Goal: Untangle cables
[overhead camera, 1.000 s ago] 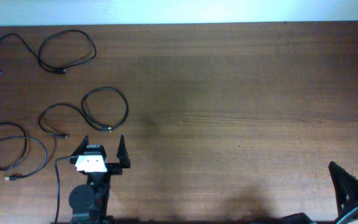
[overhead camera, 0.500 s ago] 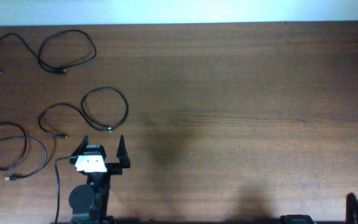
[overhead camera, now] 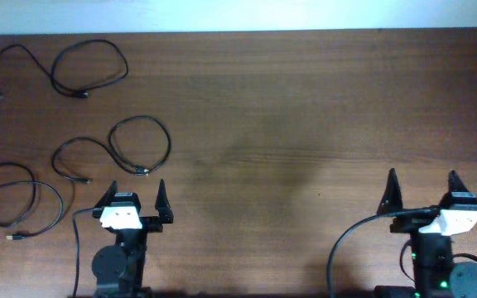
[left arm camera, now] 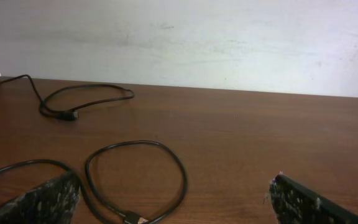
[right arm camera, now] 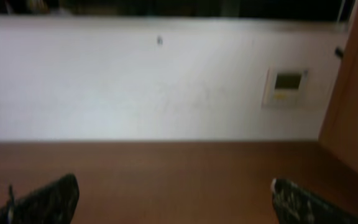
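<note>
**While both tools stand open: three cables on the left part of the counter**

As seen from overhead, the left tool sits at the near edge of the counter, left of centre. Its two fingers are spread wide and nothing lies between them. The right tool sits at the near edge on the right side, its fingers likewise spread wide and gripping nothing. Both tools point toward the far edge.

All three cables lie on the left part of the counter. Each is apart from the others, and no tool touches any of them.

1. The far cable lies in the far left corner. It forms one loop with a tail curving off to the left.
2. The middle cable lies just ahead of the left tool. It forms a round loop with a tail bending left.
3. The near cable lies to the left of the left tool, and part of it runs past the picture's left border.

In the left wrist view, the loop of the middle cable lies ahead between the fingers, with a gold-tipped plug at the bottom edge. The far cable lies farther back, near the white wall.

The right wrist view is blurred; it shows the counter, the wall and a small wall panel
</note>
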Robot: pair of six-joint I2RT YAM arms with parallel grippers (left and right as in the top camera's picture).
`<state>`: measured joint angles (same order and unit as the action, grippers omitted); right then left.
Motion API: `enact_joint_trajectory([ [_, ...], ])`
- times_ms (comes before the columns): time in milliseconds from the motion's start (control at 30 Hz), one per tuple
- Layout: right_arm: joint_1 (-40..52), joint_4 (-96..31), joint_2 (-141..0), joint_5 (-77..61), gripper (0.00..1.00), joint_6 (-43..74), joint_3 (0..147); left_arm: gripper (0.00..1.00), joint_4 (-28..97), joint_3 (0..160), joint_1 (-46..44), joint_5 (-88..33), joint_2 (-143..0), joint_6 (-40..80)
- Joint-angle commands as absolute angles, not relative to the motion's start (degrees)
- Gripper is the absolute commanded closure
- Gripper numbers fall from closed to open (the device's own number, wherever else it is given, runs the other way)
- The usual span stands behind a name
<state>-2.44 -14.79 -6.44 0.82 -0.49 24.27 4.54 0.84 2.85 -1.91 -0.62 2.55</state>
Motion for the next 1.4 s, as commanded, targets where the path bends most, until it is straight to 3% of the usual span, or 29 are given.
enact_joint_trajectory([
  [0, -2.8, -11.9, -1.3, 0.7, 0.02, -0.9, 17.7, 0.01, 4.6, 0.5, 2.7, -1.7, -0.3, 1.7],
  [733, -3.0, -8.7, -0.2, 0.6, 0.02, -0.8, 2.8, 0.01, 4.6, 0.5, 2.7, -1.7, -0.3, 1.7],
  [1367, -3.0, -4.5, -0.2, 0.5, 0.01, -0.9, 0.3, 0.01, 4.6, 0.5, 2.7, -1.7, -0.3, 1.7],
])
